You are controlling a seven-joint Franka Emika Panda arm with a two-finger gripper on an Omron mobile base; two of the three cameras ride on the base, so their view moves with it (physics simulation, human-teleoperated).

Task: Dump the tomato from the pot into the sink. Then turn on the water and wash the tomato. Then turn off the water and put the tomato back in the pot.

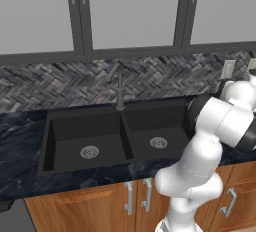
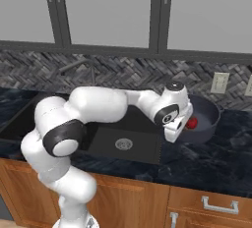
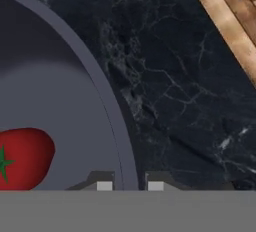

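The pot (image 2: 204, 116) stands on the dark marble counter (image 2: 216, 158) just to the right of the sink (image 2: 106, 141); it is upright, and the tomato (image 2: 191, 122) lies inside it, on the bottom near the left wall; the green stem of the tomato shows in the hand view, where the red fruit (image 3: 25, 157) sits at the lower left, inside the grey rim of the pot (image 3: 107, 101).

The gripper (image 3: 130, 185) is at the near-left rim of the pot; its two fingertips (image 3: 104, 185) stand one on each side of the rim wall, one inside the pot and one outside over the counter; the jaws are closed on this rim, with only the thin wall between them. In the right base view the white hand (image 2: 176, 126) covers the place where the fingers meet the pot, so the contact itself I cannot see there.

The sink has two basins with a silver drain (image 1: 89, 151) in each; the faucet (image 1: 119, 88) rises at the far side, behind the centre divider; no water runs from it. Wooden cabinet doors (image 1: 100, 203) are below the counter.
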